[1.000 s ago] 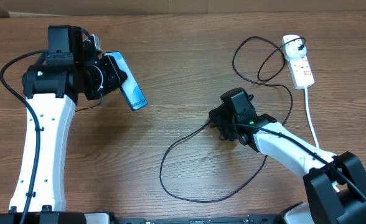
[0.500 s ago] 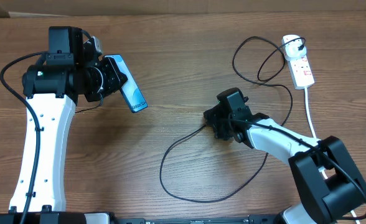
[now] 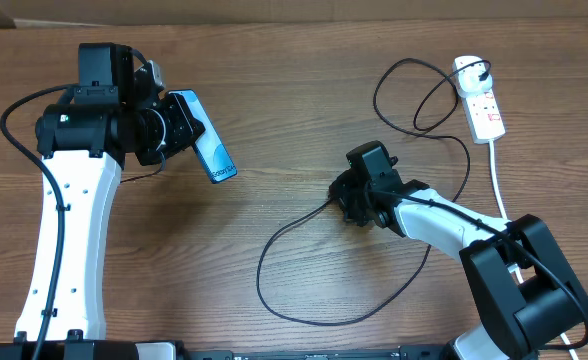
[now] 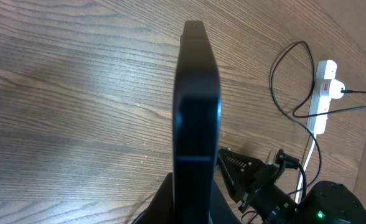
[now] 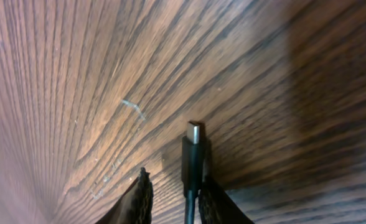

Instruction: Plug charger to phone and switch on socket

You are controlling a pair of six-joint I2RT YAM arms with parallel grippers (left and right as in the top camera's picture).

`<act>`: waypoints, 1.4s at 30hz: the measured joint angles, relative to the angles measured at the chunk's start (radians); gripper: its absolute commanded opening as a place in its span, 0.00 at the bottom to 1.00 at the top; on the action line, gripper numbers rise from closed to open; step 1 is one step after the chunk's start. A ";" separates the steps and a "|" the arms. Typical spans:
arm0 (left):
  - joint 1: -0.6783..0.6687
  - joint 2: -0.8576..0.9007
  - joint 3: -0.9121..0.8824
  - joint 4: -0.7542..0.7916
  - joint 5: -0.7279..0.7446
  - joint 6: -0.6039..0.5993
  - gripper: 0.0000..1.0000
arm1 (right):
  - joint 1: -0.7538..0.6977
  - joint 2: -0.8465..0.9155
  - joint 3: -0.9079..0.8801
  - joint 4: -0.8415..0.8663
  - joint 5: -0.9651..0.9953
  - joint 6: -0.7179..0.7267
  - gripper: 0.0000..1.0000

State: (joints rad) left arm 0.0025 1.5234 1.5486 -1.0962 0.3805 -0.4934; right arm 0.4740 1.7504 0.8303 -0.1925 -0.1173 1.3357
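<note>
My left gripper (image 3: 179,128) is shut on the phone (image 3: 210,152) and holds it above the table at the left, tilted, with its light blue screen up. In the left wrist view the phone (image 4: 197,93) shows edge-on between the fingers (image 4: 192,202). The charger's thin black cable (image 3: 261,252) loops across the table to its plug in the white socket (image 3: 484,105) at the far right. My right gripper (image 3: 350,203) is low over the cable's free end. In the right wrist view the connector tip (image 5: 193,146) lies between the open fingers (image 5: 173,190), against the right finger.
The socket's thick white cord (image 3: 500,185) runs toward the front right, close to my right arm. The socket also shows in the left wrist view (image 4: 323,93). Cable loops lie in front of and behind the right gripper. The table is bare brown wood.
My right gripper has shifted a little to the left and turned over the cable's free end. The left arm and the phone have barely moved.
</note>
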 measured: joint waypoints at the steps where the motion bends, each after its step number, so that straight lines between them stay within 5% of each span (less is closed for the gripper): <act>1: 0.000 0.000 0.000 0.000 0.000 0.000 0.04 | 0.000 0.000 0.000 0.000 0.002 0.000 0.23; 14: 0.000 0.000 0.000 -0.006 0.002 0.000 0.04 | 0.000 0.008 0.000 0.003 0.021 -0.014 0.04; 28: 0.000 0.000 0.000 -0.007 0.031 0.004 0.04 | 0.000 0.016 -0.001 0.049 -0.030 -0.082 0.04; 42: 0.000 0.000 0.000 0.302 0.668 0.080 0.04 | 0.000 -0.372 -0.012 0.095 -0.333 -0.420 0.04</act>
State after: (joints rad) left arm 0.0025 1.5234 1.5482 -0.7940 1.0489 -0.4133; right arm 0.4736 1.3788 0.8185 -0.0971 -0.4500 0.9154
